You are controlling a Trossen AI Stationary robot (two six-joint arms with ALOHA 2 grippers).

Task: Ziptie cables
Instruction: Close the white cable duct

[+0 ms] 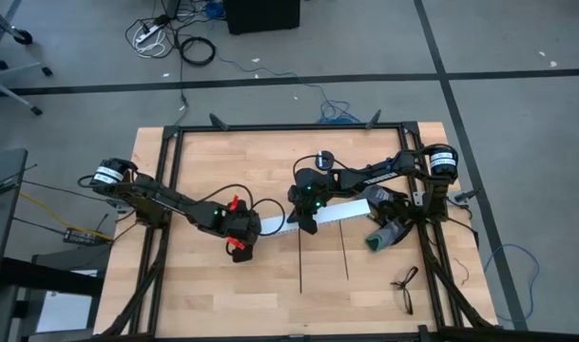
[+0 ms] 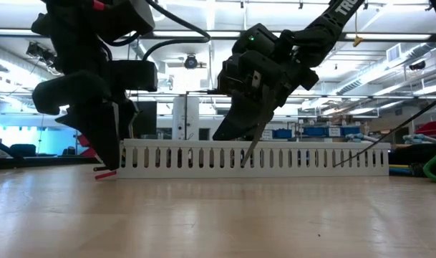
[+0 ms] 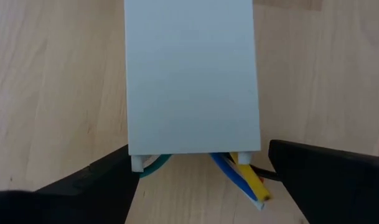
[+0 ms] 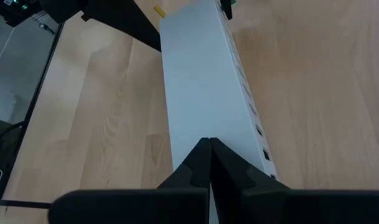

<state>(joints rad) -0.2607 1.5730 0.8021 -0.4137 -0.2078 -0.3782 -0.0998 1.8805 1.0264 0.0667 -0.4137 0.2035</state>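
My left gripper (image 3: 195,180) is spread wide at the end of the white channel (image 3: 192,74), where the cables (image 3: 242,177) poke out; my right gripper (image 4: 209,155) is pinched closed, empty, tip resting on the channel's top. The zipties (image 1: 299,258) stick out from the channel's side. Best approach, I judge: close squarely on the wire ends, not the channel wall, while the right steadies the channel.

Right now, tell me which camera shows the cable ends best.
The left wrist view: the cables, green, blue and yellow, poke out of the white channel end between the open left gripper fingers. The high view hides them under the left gripper. The low view shows only red and black tips; the right wrist view, only a yellow tip.
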